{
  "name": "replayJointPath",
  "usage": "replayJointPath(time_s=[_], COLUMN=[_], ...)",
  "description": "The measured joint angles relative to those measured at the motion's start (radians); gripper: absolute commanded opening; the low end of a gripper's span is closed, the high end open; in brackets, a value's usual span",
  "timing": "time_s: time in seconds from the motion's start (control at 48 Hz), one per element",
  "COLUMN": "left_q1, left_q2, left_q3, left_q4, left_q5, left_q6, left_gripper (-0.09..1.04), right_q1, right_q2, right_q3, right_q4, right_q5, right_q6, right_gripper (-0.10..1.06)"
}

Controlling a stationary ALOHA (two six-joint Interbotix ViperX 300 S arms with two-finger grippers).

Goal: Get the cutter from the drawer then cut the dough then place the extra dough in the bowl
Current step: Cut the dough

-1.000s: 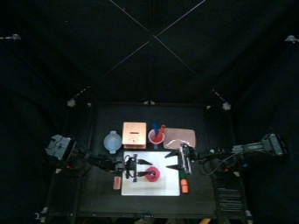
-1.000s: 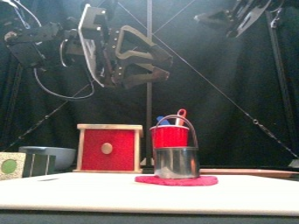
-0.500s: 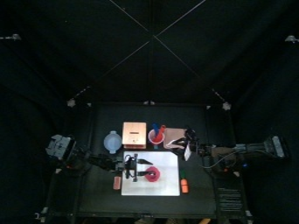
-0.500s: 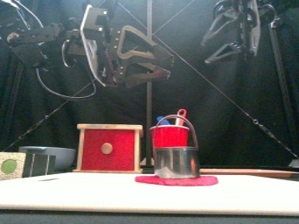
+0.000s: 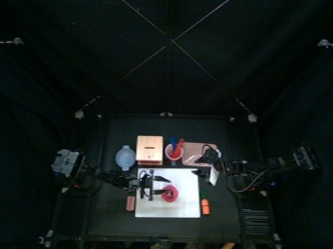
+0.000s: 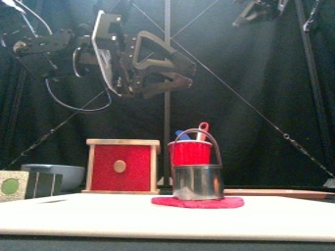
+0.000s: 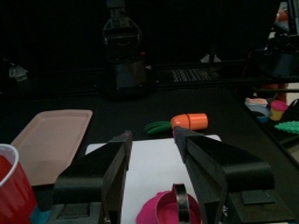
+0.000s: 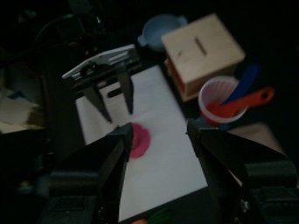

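The round metal cutter (image 6: 199, 181) stands on the flat pink dough (image 6: 197, 203), which lies on the white cutting board (image 5: 182, 197). My left gripper (image 6: 177, 74) hangs open high above and to the left of the cutter, empty. The left wrist view shows its jaws (image 7: 152, 138) spread over the board, with the dough (image 7: 158, 210) and the cutter's wire handle (image 7: 177, 197) close below. My right gripper (image 5: 215, 167) is open and empty, high at the board's right back; the right wrist view looks down between its jaws (image 8: 158, 129) at the dough (image 8: 138, 140).
The wooden box (image 6: 121, 167) with its red drawer front shut stands behind the board. The blue-grey bowl (image 6: 53, 178) sits at its left. The red cup (image 6: 193, 154) with the knives and the pink tray (image 5: 202, 153) are at its right. An orange toy (image 5: 205, 206) lies on the table just right of the board's front right corner.
My right gripper rose a little and shifted toward the back of the board. The left gripper, the cutter and the dough kept their places.
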Motion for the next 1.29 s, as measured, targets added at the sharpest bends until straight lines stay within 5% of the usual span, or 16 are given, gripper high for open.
replayJointPath(time_s=[0.104, 0.167, 0.271, 0.438, 0.5, 0.688, 0.958, 1.125, 1.292], left_q1=[0.005, 0.008, 0.009, 0.009, 0.009, 0.009, 0.008, -0.015, -0.041], left_q2=[0.0, 0.0, -0.003, -0.02, -0.025, -0.029, -0.029, -0.029, -0.029], left_q3=[0.0, 0.0, 0.0, 0.012, 0.017, 0.021, 0.043, 0.078, 0.097], left_q4=[0.009, 0.011, 0.012, 0.015, 0.015, 0.015, 0.008, -0.037, -0.098], left_q5=[0.0, 0.0, 0.0, 0.0, 0.0, 0.0, 0.0, 0.0, 0.0], left_q6=[0.002, 0.0, 0.0, 0.011, 0.018, 0.028, 0.023, 0.023, 0.028], left_gripper=[0.81, 0.81, 0.81, 0.81, 0.81, 0.81, 0.81, 0.81, 0.81], right_q1=[0.026, 0.037, 0.043, -0.031, -0.075, -0.115, -0.126, -0.127, -0.133], right_q2=[0.037, 0.061, 0.109, 0.123, 0.129, 0.196, 0.42, 0.523, 0.528], right_q3=[-0.018, 0.021, 0.161, 0.388, 0.462, 0.565, 0.58, 0.548, 0.506], right_q4=[-0.141, -0.212, -0.267, -0.272, -0.27, -0.222, -0.152, -0.12, -0.127], right_q5=[-0.041, -0.101, -0.313, -0.765, -0.91, -1.111, -1.266, -1.261, -1.098], right_q6=[-0.147, -0.179, -0.091, 0.172, 0.224, 0.235, 0.233, 0.229, 0.233], right_gripper=[0.86, 0.86, 0.86, 0.8, 0.76, 0.65, 0.65, 0.65, 0.64])
